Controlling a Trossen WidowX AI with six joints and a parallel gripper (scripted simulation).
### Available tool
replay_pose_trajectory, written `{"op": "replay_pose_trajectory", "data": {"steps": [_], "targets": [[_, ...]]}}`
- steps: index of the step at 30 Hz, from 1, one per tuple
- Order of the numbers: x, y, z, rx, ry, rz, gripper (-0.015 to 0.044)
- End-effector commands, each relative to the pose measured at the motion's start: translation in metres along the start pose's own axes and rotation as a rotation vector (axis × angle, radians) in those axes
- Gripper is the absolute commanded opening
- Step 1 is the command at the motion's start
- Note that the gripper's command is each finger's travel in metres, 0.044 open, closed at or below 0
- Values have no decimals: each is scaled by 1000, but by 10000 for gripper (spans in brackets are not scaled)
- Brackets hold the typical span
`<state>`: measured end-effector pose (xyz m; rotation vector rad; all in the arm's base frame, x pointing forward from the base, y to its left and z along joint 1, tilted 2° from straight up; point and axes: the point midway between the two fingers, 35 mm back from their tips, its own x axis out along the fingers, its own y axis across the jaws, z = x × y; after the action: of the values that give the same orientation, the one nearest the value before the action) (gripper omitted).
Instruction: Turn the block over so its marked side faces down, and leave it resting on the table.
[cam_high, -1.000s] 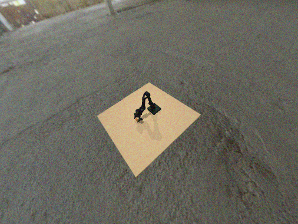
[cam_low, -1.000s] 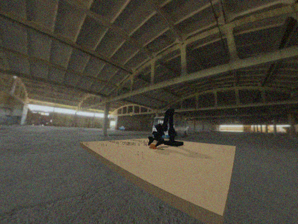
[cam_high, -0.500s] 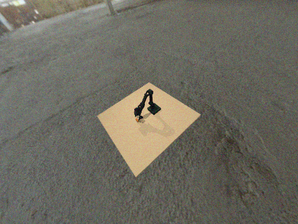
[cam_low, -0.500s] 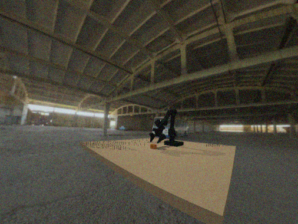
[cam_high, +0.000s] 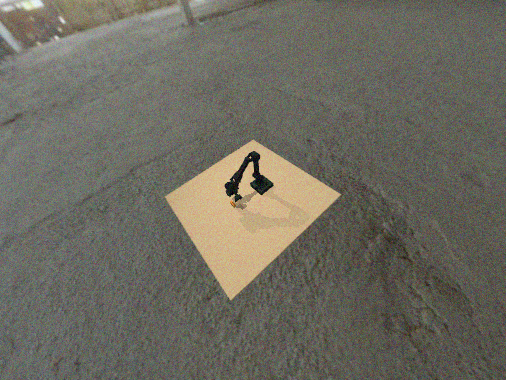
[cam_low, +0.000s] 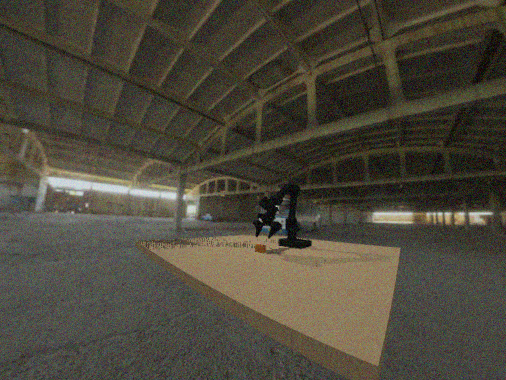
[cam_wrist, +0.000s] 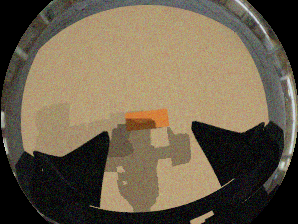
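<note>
The orange block (cam_high: 233, 204) (cam_low: 260, 248) (cam_wrist: 161, 117) rests on the tan table (cam_high: 230, 270) (cam_low: 320, 290) (cam_wrist: 150, 60). From above it looks like a slightly slanted rectangle, with darker brown shading over its lower left part in the wrist view. No marked side can be made out on the faces that show; its underside is hidden. My gripper (cam_low: 264, 236) (cam_wrist: 150, 128) is open and empty. It points down above the block, clear of it, with a fingertip off to each side of it in the wrist view.
The arm's base (cam_high: 261, 184) (cam_low: 295, 243) stands on the table behind and to the right of the block in the exterior view. Shadows of the arm fall across the table beside the block. The table's edges show in the top and exterior views.
</note>
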<state>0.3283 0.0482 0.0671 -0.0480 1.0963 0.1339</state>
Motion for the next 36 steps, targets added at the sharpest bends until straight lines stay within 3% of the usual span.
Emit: {"op": "replay_pose_trajectory", "data": {"steps": [1,12,20,24,36], "targets": [[-3,2,18,5,118,5,440],[-14,1,39,-7,461,1,440],[-14,1,39,-7,466,1,440],[15,1,25,-7,466,1,440],[31,1,17,-7,466,1,440]]}}
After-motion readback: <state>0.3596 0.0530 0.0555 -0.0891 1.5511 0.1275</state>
